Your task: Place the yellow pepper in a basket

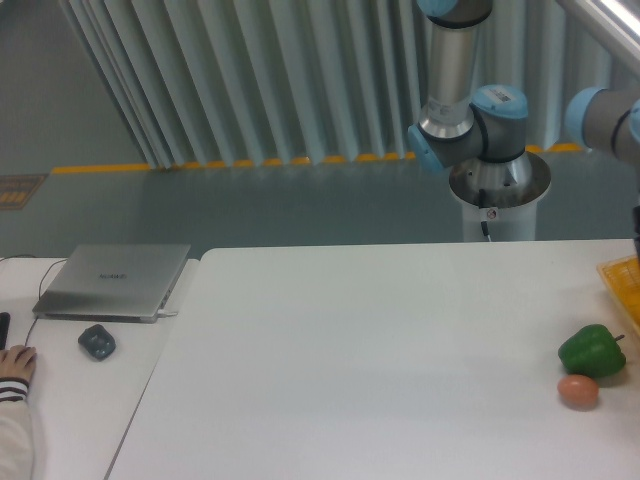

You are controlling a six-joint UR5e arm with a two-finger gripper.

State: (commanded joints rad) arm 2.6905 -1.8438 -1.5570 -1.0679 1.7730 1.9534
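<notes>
1. You cannot see the gripper: the arm (610, 115) runs out past the right edge of the picture, so whether the fingers are spread or closed, and whether they have hold of anything, cannot be told.
2. You cannot see the yellow pepper either; it lies nowhere on the visible tabletop (350, 350), and where it sits beyond the right edge cannot be told.
3. You get only a corner of the basket (622, 282), a yellow-orange latticed piece cut off at the right edge of the tabletop. Its inside is out of view.
4. The green pepper (591, 351) sits near the right edge of the tabletop, just below the basket corner and close to it.
5. The small orange-pink ball (578, 391) lies just in front of the green pepper; whether the two touch is hard to make out.
6. A closed grey laptop (114, 280) rests on the adjoining surface beyond the tabletop's left edge, with a dark mouse (97, 342) just in front of it.
7. At the far left edge a person's hand (14, 364) and a sleeve are partly cut off.
</notes>
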